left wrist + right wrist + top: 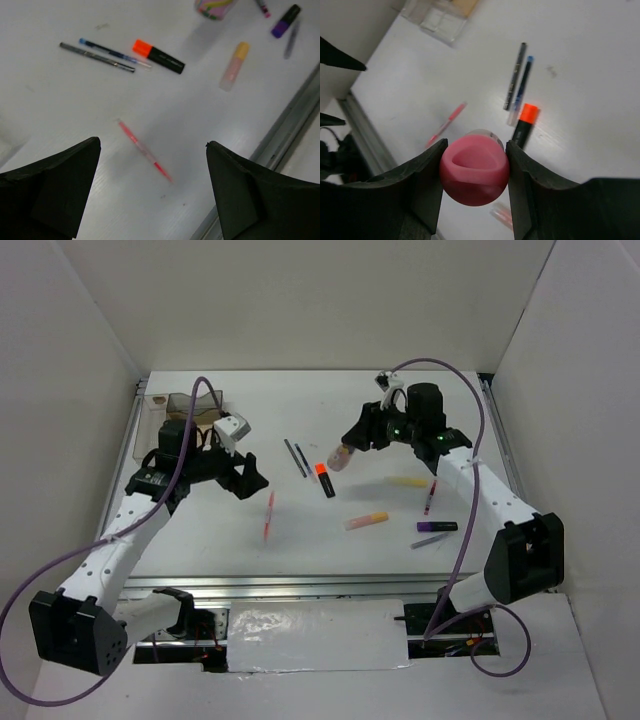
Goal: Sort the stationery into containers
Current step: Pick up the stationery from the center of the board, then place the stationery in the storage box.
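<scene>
My right gripper [345,454] is shut on the pink-capped tube [474,172] and holds it in the air above the table, near the orange-capped black highlighter [324,479]. My left gripper [250,480] is open and empty, hovering over the thin red pen [142,149]; that pen also shows from above [268,515]. Two dark pencils [296,457] lie left of the highlighter. The yellow-pink marker [365,521], pale yellow stick [408,481] and purple marker [437,527] lie on the right. The clear organiser tray [180,405] stands at the back left, partly hidden by the left arm.
A thin dark-red pen [430,500] and a greyish pen [428,540] lie by the purple marker. A metal rail [300,585] runs along the near table edge. White walls close in both sides and the back.
</scene>
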Controlling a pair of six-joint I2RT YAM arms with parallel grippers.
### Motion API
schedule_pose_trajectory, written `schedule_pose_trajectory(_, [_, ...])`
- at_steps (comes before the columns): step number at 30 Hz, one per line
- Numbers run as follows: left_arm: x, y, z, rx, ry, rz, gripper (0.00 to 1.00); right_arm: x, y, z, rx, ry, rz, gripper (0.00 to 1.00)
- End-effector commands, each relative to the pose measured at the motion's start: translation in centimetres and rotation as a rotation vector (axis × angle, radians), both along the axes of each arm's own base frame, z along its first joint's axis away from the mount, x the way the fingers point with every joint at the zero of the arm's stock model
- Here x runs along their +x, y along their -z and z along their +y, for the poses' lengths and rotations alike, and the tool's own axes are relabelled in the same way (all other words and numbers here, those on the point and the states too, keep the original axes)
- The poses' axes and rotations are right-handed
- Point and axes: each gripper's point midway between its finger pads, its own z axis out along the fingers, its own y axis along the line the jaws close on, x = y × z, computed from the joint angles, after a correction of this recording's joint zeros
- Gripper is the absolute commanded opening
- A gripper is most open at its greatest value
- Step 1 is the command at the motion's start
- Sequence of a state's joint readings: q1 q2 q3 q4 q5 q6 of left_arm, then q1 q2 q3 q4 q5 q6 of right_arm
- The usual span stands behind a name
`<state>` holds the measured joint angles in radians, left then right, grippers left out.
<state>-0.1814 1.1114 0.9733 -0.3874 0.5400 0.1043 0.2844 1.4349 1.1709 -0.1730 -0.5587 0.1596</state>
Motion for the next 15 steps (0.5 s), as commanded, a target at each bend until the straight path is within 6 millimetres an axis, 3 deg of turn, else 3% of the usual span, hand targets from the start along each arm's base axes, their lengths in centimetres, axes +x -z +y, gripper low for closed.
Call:
schedule_pose_trajectory(1, [-1.2, -3.4, -4.2, -0.151, 0.171, -0.049, 0.99, -2.8, -3.0, 3.1, 0.152, -0.137, 0.058, 0.00])
schedule_pose_trajectory(8, [-2.3, -3.1, -9.6, -0.219, 0.284, 0.013, 0.95, -4.8, -4.1, 5.5, 0.274, -0.257, 0.143, 0.00])
schedule_pose_trajectory(12, [-3.3, -3.2, -12.6, -0.218, 0.360, 0.043, 0.95, -5.9, -3.2, 7.0, 0.274, -0.303, 0.181, 0.00])
schedule_pose_trajectory(15, [-2.9, -3.1, -13.8, -0.219, 0.364, 0.069, 0.96, -6.6, -3.0, 7.9, 0.276, -0.327, 0.190, 0.00])
